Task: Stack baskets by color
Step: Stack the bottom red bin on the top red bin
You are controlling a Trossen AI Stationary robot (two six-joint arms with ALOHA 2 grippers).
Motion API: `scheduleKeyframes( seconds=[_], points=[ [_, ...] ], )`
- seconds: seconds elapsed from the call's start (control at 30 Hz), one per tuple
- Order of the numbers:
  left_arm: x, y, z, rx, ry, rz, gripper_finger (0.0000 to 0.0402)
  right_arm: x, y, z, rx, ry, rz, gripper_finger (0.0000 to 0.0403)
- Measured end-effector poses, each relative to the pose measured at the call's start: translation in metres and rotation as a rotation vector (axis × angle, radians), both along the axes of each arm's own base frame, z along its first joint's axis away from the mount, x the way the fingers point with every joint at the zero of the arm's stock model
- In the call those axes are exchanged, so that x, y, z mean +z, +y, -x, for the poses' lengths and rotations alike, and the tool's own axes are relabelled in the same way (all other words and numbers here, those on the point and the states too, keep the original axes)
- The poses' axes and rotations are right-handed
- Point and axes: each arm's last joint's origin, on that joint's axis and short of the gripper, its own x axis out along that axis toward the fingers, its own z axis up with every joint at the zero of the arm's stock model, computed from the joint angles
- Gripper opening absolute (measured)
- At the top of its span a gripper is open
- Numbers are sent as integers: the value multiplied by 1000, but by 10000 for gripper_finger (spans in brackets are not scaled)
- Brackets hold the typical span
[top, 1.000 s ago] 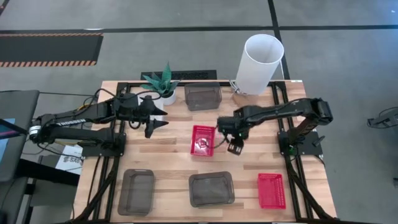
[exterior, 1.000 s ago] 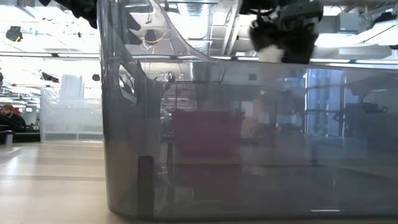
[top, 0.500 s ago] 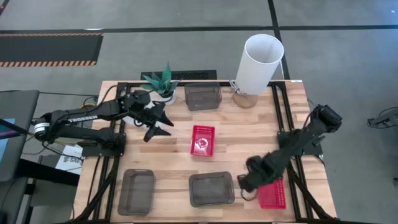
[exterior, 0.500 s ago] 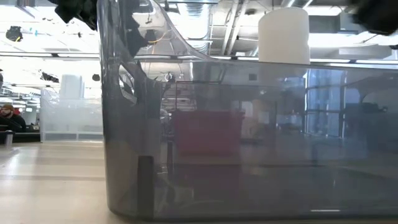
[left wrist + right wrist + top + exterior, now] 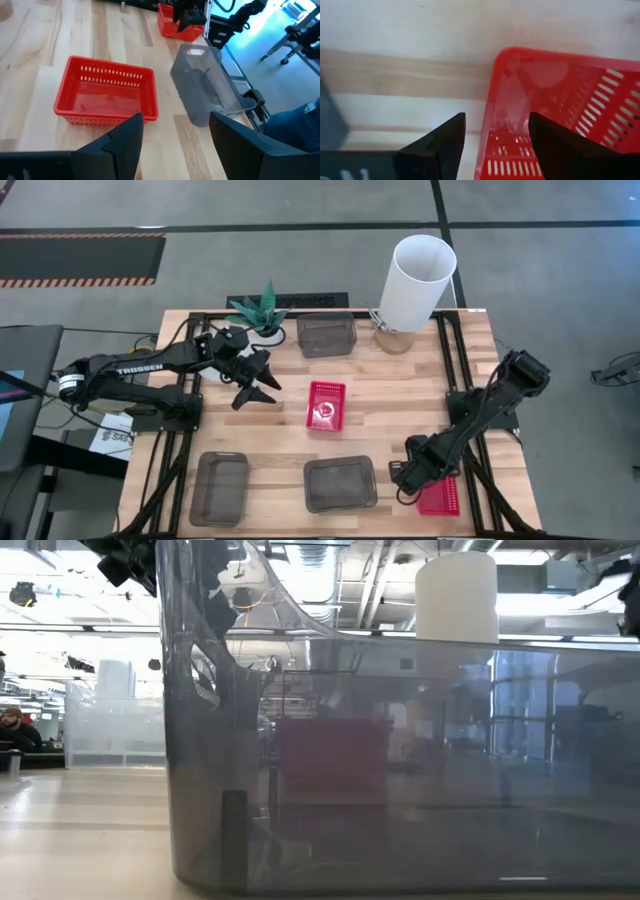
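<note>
Wooden desk [image 5: 400, 380] carries two red baskets: one mid-desk [image 5: 326, 405], one at the front right corner [image 5: 440, 495]. Right hand [image 5: 405, 476], fingers apart, straddles that corner basket's rim. Left hand [image 5: 262, 385] hovers, fingers spread. Light, springy mesh plastic; pinch a wall.

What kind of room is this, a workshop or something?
Probably a robotics lab or test hall: a wooden table on a black metal frame, bare concrete floor with hazard-striped matting, and a big open, glass-partitioned room behind.

Even overhead daylight, soft short shadows; low view backlit with ceiling glare at 12 o'clock through a hazy grey basket [image 5: 400, 760]; right wrist view blurred.
</note>
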Motion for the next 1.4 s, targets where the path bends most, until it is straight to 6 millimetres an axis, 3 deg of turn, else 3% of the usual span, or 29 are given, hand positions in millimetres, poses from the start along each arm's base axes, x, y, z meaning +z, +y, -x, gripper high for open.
scheduleKeyframes(
  seconds=[0.2,0.43,0.53,0.7,0.87,1.07,1.27,1.4],
  points=[
    [-1,1,0,55,22,1,215,-17,-2,1,44,-62,-28,199],
    [-1,2,0,98,39,10,215,-6,-8,-7,73,-139,56,19],
    [-1,3,-1,125,45,9,215,10,-22,-19,115,-140,148,19],
    [4,4,-4,170,10,36,215,46,-64,-36,333,-67,383,9],
    [9,5,-7,207,-29,96,215,83,-99,-61,707,-101,592,6],
    [16,4,-2,296,-20,222,215,110,-112,-101,1344,-303,785,6],
    [35,0,15,349,-97,249,215,121,-122,-127,2016,-391,949,8],
    [46,-3,30,419,-166,209,215,115,-131,-135,2289,-374,941,4]
  ],
)
